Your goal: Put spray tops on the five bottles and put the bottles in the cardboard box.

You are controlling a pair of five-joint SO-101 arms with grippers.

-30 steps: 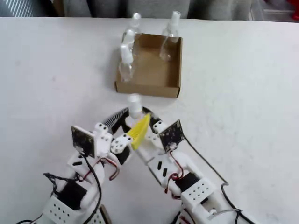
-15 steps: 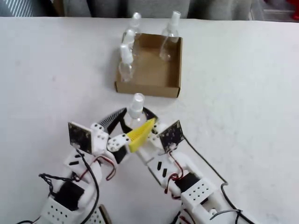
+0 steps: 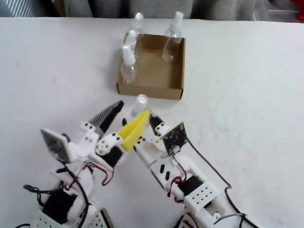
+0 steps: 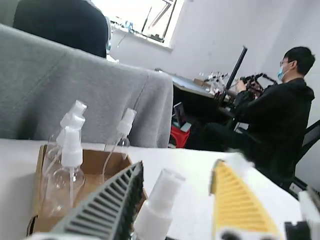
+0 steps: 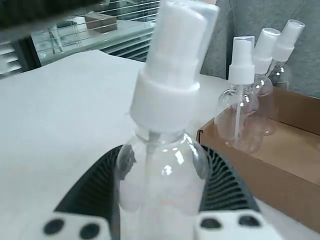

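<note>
Standing in the cardboard box, four bottles with spray tops fitted are seen. Just outside the box's front wall, fifth bottle, spray top on, is clamped by right gripper. Left gripper is spread wide, top between its fingers.

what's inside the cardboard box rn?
Four bottles with spray tops stand in the cardboard box: three along one side wall, the fourth in the far opposite corner. Brown floor shows between them. The three overlap, so their bases are partly hidden.
</note>
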